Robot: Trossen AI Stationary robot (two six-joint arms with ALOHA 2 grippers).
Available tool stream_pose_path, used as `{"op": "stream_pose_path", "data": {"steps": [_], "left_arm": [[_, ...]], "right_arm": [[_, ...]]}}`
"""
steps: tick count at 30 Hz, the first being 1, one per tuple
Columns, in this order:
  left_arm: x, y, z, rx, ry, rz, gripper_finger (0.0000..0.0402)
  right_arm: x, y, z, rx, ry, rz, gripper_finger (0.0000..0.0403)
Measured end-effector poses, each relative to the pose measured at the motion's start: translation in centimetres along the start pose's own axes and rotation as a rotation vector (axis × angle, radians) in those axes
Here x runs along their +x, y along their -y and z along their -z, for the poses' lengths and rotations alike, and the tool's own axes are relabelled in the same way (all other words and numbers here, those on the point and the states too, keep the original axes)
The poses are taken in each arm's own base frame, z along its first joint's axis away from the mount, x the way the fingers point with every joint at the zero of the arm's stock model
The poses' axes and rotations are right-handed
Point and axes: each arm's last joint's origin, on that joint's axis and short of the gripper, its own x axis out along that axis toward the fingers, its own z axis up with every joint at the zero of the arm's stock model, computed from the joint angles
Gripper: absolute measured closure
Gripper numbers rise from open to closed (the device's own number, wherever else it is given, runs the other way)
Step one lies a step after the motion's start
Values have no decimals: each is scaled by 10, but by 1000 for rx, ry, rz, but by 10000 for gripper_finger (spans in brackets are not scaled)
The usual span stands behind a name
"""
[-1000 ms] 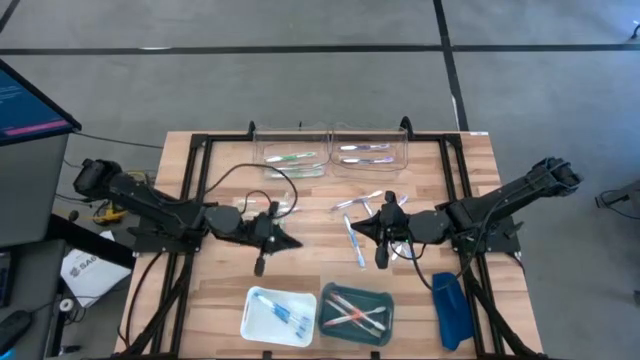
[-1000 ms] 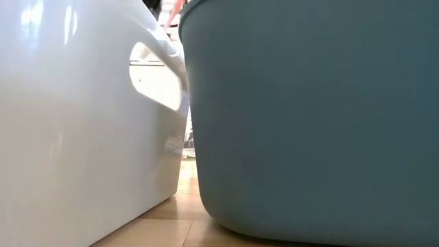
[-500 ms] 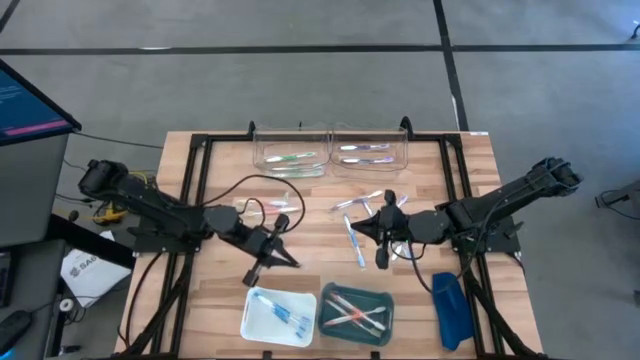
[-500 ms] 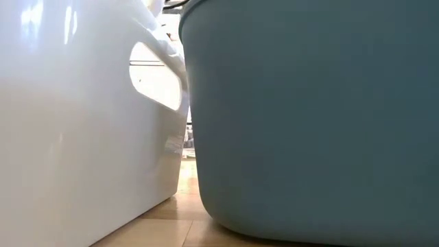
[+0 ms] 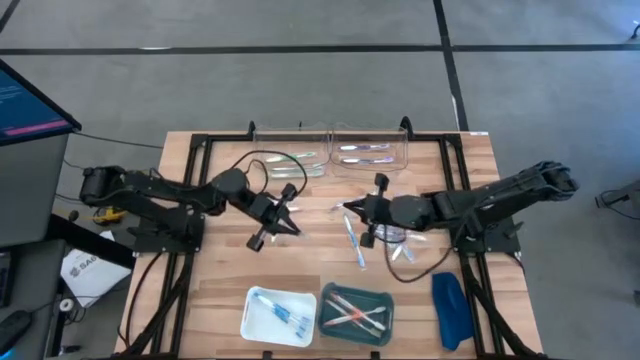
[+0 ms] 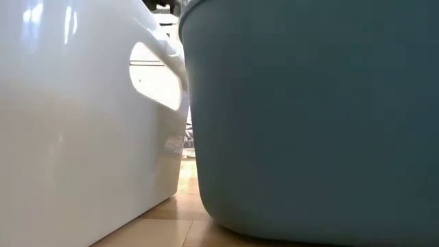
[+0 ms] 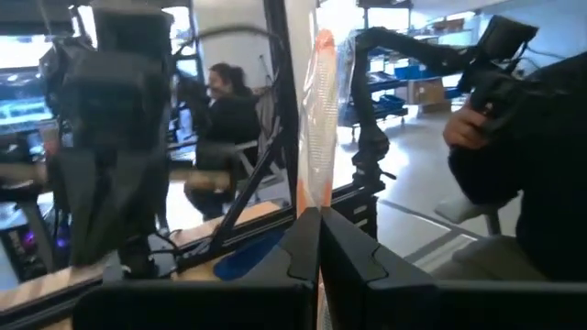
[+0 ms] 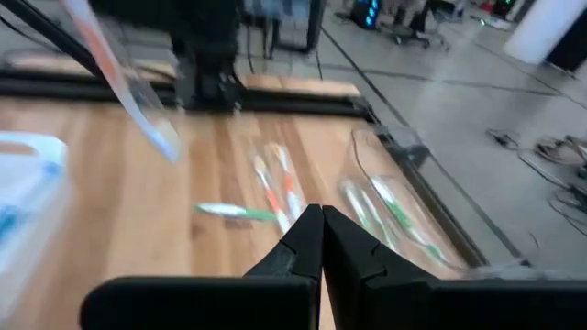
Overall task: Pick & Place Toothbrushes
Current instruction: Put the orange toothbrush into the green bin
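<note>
Left pincer (image 5: 283, 222), centre-left of the surface (image 5: 210, 290), clamped on an orange wrapped toothbrush (image 7: 321, 119); right pincer (image 5: 352, 212), centre, closed and empty. Loose toothbrushes (image 5: 354, 240) lie at centre; others in the bins.

A white bin (image 5: 270, 316) and a teal bin (image 5: 355, 312) sat side by side at the table's (image 5: 470, 165) front edge. A dark-blue oblong object (image 5: 449, 310) lay near the front right corner. Two clear trays (image 5: 332, 150) stood at the rear edge.
</note>
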Motion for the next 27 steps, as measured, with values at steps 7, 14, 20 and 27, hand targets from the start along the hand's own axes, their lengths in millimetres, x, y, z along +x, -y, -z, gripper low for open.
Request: {"op": "stream_pose_path", "data": {"steps": [7,14,20,27], "left_arm": [[-3,-13,8,-15,10,12,401],[-1,-8,1,-80,48,32,401],[11,17,-11,-82,134,136,401],[16,33,-28,-5,283,195,401]], "right_arm": [[33,4,18,-126,-95,55,403],[43,13,31,-245,-203,79,403],[30,10,24,-86,-169,69,403],[1,-4,5,4,-39,-11,403]]}}
